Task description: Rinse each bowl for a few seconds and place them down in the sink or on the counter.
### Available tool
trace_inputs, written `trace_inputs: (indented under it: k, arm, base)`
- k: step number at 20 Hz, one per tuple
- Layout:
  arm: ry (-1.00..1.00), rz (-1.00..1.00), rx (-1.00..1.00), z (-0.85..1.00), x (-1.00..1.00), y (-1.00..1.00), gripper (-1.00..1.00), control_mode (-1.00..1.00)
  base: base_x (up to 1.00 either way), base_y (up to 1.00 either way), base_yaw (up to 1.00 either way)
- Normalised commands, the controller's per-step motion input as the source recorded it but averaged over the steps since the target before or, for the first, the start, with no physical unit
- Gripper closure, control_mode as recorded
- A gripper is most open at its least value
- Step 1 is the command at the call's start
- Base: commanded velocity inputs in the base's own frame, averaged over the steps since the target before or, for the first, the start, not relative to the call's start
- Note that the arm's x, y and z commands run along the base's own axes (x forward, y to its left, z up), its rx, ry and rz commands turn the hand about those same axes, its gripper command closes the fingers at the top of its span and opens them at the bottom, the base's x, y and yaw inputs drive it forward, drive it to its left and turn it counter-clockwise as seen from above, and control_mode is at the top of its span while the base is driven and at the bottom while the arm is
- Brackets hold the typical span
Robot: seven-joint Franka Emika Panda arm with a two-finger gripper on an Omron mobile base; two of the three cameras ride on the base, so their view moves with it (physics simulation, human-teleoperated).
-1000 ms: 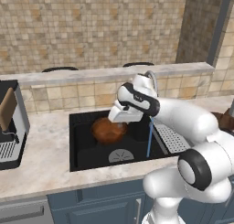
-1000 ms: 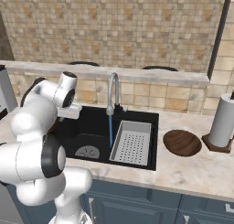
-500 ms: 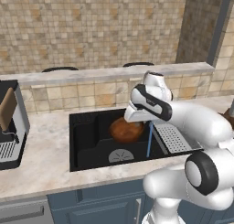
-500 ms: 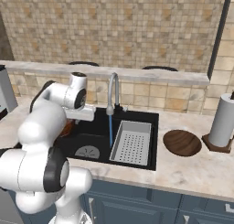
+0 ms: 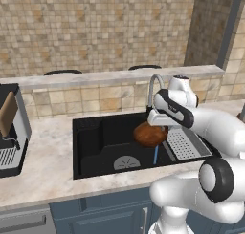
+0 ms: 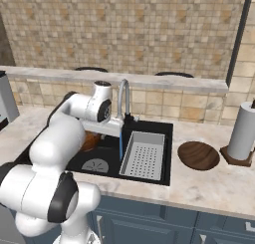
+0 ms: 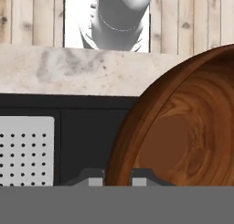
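Reddish-brown bowl (image 5: 150, 134) grasped by its rim in the jaws, held over black sink (image 5: 98, 141) left of faucet (image 5: 154, 86) and its water stream (image 5: 155, 154), perforated tray (image 6: 145, 155) alongside

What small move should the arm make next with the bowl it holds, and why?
Probably move the bowl right, toward the water stream. The gripper grips its rim, and the bowl hangs over the sink left of the faucet, with the water stream still clear of it, so rinsing seems yet to begin.

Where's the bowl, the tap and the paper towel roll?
bowl (image 5: 150, 134), left base view, on its wooden side.
tap (image 6: 122, 90), right base view, on its curved silver neck.
paper towel roll (image 6: 245, 130), right base view, on its white side.
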Motion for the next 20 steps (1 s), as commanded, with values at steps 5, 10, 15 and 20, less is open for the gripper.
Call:
trace_inputs:
  k: [5,10,15,20]
  arm:
    - [0.01,-0.29,-0.04,-0.06,-0.07,-0.55,1.00,-1.00]
    - [0.04,-0.31,-0.02,-0.07,0.00,-0.44,1.00,-1.00]
    - [0.05,-0.28,-0.01,-0.04,0.00,-0.35,1.00,-1.00]
    - [0.01,-0.23,0.00,0.00,0.00,-0.31,1.00,-1.00]
  base:
    - [0.00,0.00,0.00]
    - [0.00,0.00,0.00]
    - [0.00,0.00,0.00]
    - [0.00,0.00,0.00]
